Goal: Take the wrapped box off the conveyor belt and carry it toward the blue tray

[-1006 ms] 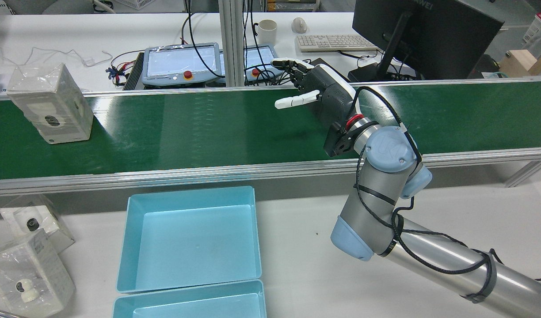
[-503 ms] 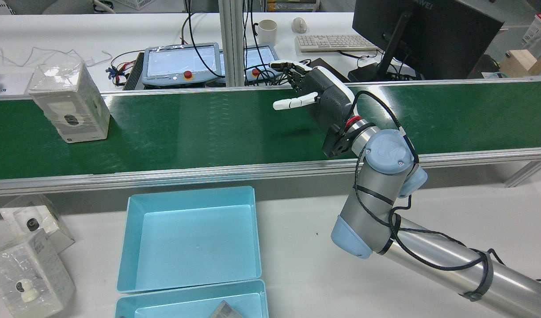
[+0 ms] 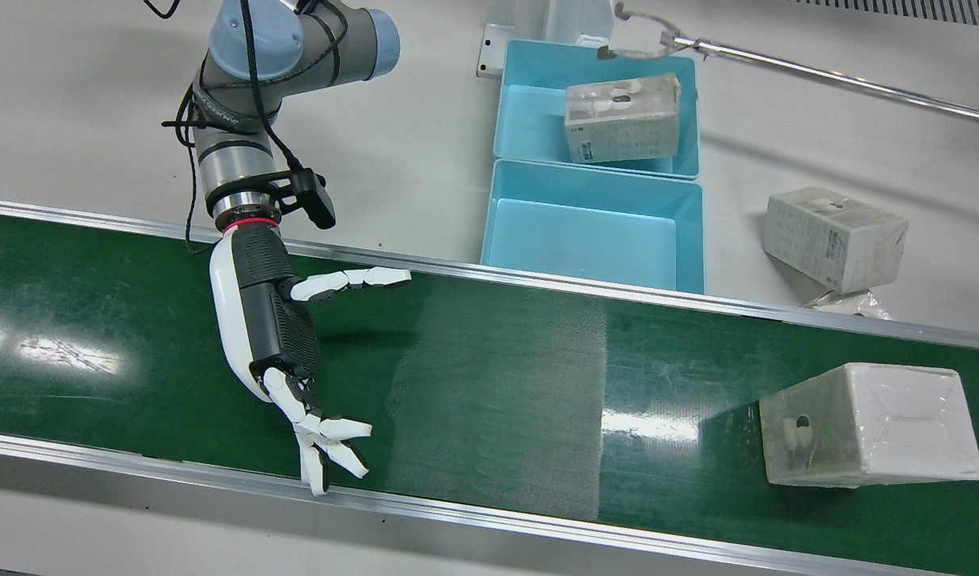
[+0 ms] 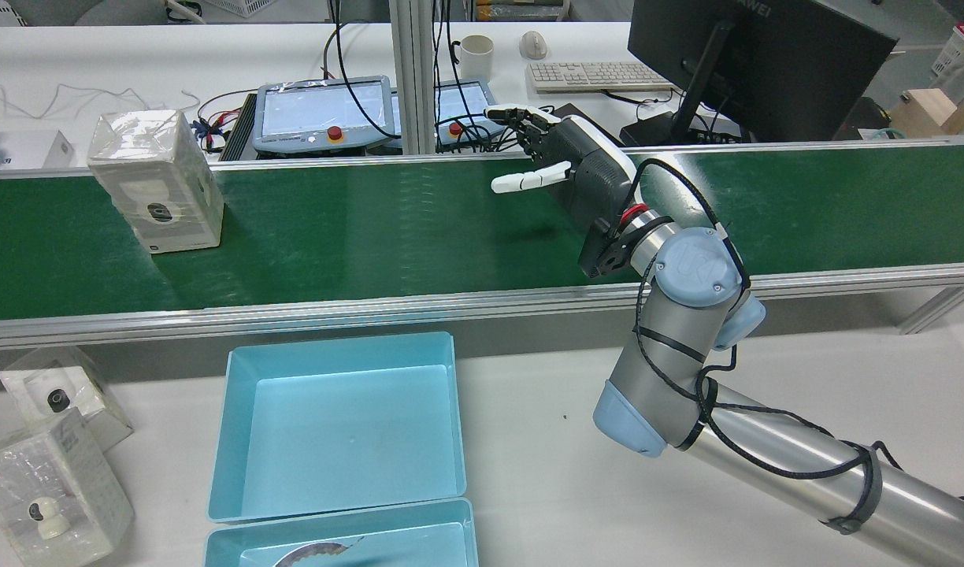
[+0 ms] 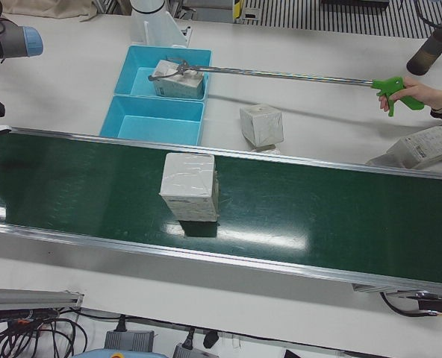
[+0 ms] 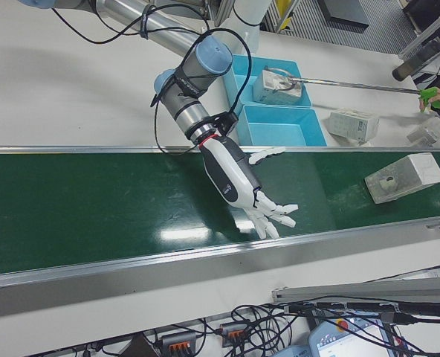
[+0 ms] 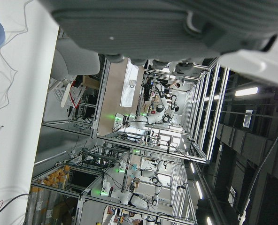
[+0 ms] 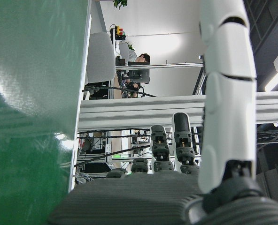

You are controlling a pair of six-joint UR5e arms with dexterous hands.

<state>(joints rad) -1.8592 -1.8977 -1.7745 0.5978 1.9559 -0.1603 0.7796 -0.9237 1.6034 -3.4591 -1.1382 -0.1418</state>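
The wrapped box [image 4: 155,189] [image 3: 869,424] [image 5: 190,186] [image 6: 402,177], white under clear film, stands on the green conveyor belt [image 4: 372,236] at the rear view's left. My right hand [image 4: 576,169] [image 3: 269,332] [image 6: 238,178] hovers over the belt's middle, open, fingers spread, holding nothing, well apart from the box. The blue tray [image 4: 340,425] [image 3: 593,244] lies on the white table beside the belt, empty. Of my left hand, only a dark padded palm [image 7: 143,23] shows in its own view, pointing away from the table.
A second blue tray [image 3: 529,120] holds another wrapped box [image 3: 621,120], gripped by a long reacher tool [image 5: 281,73] that a person's hand [image 5: 422,93] holds. More wrapped boxes [image 4: 53,488] [image 3: 833,236] lie on the table beside the trays. Monitor and pendants stand beyond the belt.
The wrapped box has ridden the belt toward my right hand. The hand has barely moved. The reacher's claw has come into the nearer tray at the rear view's bottom edge.
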